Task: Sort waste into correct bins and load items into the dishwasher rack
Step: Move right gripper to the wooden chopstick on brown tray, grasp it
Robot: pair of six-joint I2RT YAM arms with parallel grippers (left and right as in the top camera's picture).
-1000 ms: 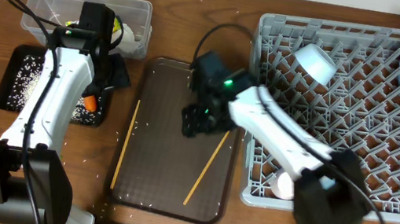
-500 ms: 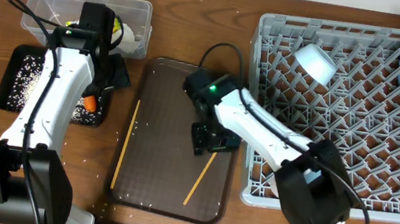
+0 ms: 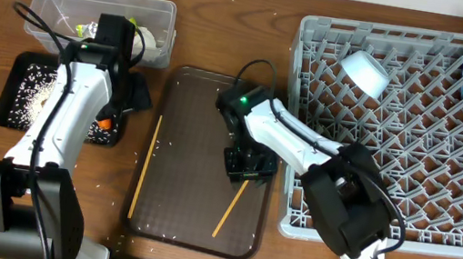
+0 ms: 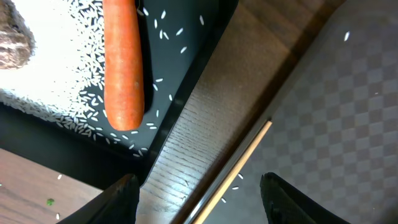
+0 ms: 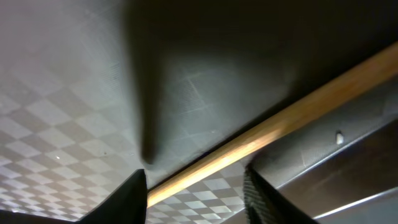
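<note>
Down on the brown tray [image 3: 185,196], right fingers [image 5: 127,208] straddle a chopstick [image 5: 261,140], unclenched; left fingers [image 4: 121,202] gape near carrot [image 4: 122,62].

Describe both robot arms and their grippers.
The left arm and right arm are white shells with black joints. A black cable loops at each wrist; a green light marks the right one. The left gripper and right gripper have black fingers.

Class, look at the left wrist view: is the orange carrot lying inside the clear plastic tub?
No, the carrot lies on the black tray, among scattered rice grains.
</note>
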